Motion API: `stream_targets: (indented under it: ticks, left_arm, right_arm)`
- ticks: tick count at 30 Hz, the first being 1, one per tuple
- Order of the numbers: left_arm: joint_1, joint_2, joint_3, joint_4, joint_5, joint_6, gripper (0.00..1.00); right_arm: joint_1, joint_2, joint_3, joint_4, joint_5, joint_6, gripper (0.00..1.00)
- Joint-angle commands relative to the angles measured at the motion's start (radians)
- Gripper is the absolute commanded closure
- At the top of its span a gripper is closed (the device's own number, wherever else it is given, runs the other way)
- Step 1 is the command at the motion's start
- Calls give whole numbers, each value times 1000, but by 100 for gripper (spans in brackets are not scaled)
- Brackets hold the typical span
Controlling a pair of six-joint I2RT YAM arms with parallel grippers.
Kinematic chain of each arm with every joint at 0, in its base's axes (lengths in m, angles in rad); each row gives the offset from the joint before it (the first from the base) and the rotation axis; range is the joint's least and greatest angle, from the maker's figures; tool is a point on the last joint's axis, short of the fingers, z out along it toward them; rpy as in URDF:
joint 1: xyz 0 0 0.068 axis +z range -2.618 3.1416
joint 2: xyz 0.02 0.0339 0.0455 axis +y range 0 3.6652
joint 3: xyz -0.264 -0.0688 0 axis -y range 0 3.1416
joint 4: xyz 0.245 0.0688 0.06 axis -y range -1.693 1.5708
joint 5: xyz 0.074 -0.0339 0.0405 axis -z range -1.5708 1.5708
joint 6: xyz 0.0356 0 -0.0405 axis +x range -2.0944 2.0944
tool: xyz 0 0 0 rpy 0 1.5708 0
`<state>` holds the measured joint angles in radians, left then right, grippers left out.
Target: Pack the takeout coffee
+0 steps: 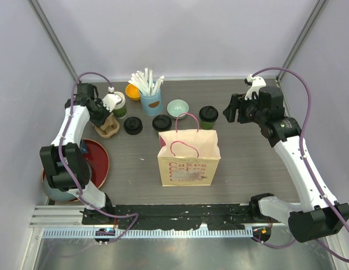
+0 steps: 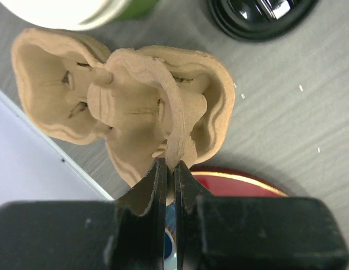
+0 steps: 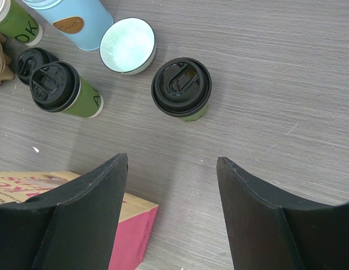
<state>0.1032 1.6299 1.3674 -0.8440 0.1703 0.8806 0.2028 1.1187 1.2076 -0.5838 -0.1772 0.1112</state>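
A dark-green cup with a black lid (image 1: 208,117) stands behind the paper bag (image 1: 188,160); it also shows in the right wrist view (image 3: 181,88). A second lidded green cup (image 1: 161,122) (image 3: 65,90) stands left of it. A green cup without a lid (image 1: 118,104) (image 2: 67,11) stands at the back left, beside a loose black lid (image 1: 133,125) (image 2: 259,17). My left gripper (image 1: 101,117) (image 2: 170,169) is shut on the rim of a brown pulp cup carrier (image 1: 108,128) (image 2: 135,101). My right gripper (image 1: 233,109) (image 3: 171,163) is open and empty, right of the first cup.
A blue cup of white straws (image 1: 150,100), an orange bowl (image 1: 133,91) and a pale green bowl (image 1: 177,108) stand at the back. A red plate (image 1: 100,163) lies at the left front. The bag stands upright with pink handles.
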Motion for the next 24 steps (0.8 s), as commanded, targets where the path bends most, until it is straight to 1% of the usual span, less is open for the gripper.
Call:
stream_targets:
  ticks: [1, 3, 4, 7, 9, 12, 13, 14, 15, 16, 17, 18, 19, 20, 22, 23, 24]
  left_arm:
    - [55, -9, 73, 203, 158, -225, 100]
    - [55, 14, 120, 145, 222, -255, 100]
    - [56, 33, 157, 120, 238, -261, 100]
    - [62, 25, 177, 97, 259, -272, 100]
    - [64, 22, 180, 94, 232, -263, 100]
    - [61, 39, 183, 77, 98, -206, 100]
    - [62, 47, 190, 47, 71, -166, 100]
    - [64, 45, 197, 13, 87, -145, 100]
    - [88, 38, 200, -31, 139, -141, 100]
    - [110, 28, 203, -46, 290, -150, 100]
    - [143, 16, 206, -49, 376, -169, 100]
    - [192, 22, 217, -26, 427, -193, 100]
    - [211, 33, 225, -11, 449, -227, 100]
    - [214, 54, 236, 6, 370, -268, 100]
    - [201, 135, 272, 5, 219, -278, 100]
    - [201, 162, 286, -27, 166, -247, 100]
    - [202, 194, 314, -58, 176, -233, 100]
  right_arm:
    - [-2, -36, 20, 19, -11, -5, 30]
    - [-2, -39, 20, 16, -10, -8, 30]
    - [-2, -43, 20, 13, -11, -8, 30]
    - [0, -48, 20, 12, -10, -8, 30]
    - [-2, -49, 21, 10, -11, -8, 30]
    - [0, -48, 23, 9, -15, -7, 30]
    - [-2, -48, 24, 7, -16, -7, 30]
    - [0, -48, 26, 7, -16, -7, 30]
    - [0, -46, 27, 7, -18, -7, 30]
    - [0, -48, 29, 6, -19, -7, 30]
    - [0, -45, 29, 6, -21, -7, 30]
    - [0, -43, 30, 6, -22, -8, 30]
    - [-2, -42, 32, 6, -24, -5, 30]
    - [-2, -42, 35, 4, -25, -4, 30]
    - [-2, -43, 38, -1, -30, -4, 30]
    - [0, -46, 35, -1, -31, -4, 30]
    - [-2, -49, 35, -4, -28, -4, 30]
